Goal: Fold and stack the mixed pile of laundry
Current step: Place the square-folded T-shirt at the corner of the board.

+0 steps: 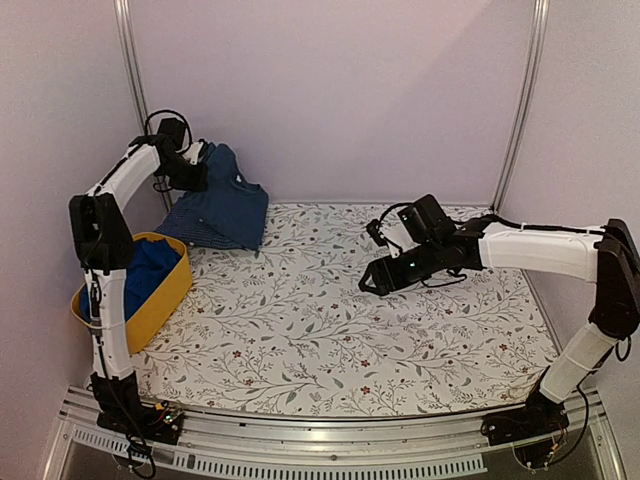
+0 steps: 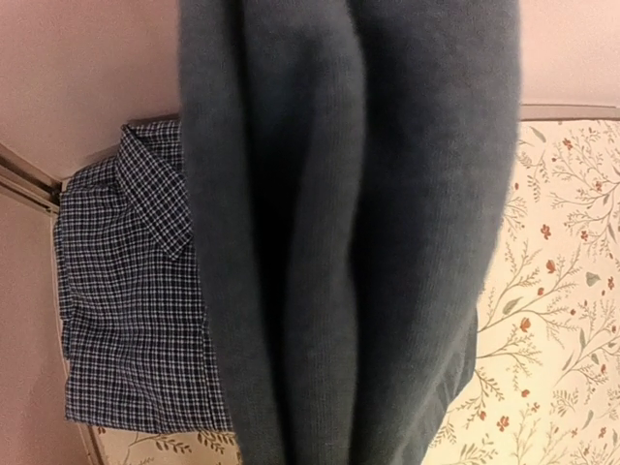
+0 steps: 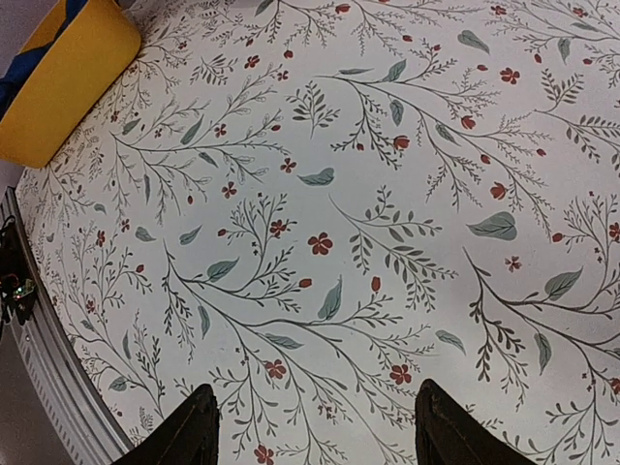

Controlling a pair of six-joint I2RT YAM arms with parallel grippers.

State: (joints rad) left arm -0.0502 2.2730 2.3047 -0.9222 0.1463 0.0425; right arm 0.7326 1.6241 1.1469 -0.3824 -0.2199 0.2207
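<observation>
My left gripper (image 1: 192, 165) is raised at the far left corner, clenched on the dark navy-teal garment (image 1: 228, 205), my fingers buried in the cloth. The garment hangs with its long folds running straight down onto the checked shirt (image 2: 126, 310), which lies flat with its collar (image 2: 153, 199) toward the back wall. The royal-blue piece (image 1: 150, 268) sits in the yellow tub (image 1: 165, 300). My right gripper (image 3: 315, 415) hovers released and empty over the floral tablecloth (image 3: 320, 145).

Matt knit navy piece (image 2: 349, 242), woven checked shirt (image 2: 126, 291), smooth yel. plastic tub (image 3: 68, 77).
</observation>
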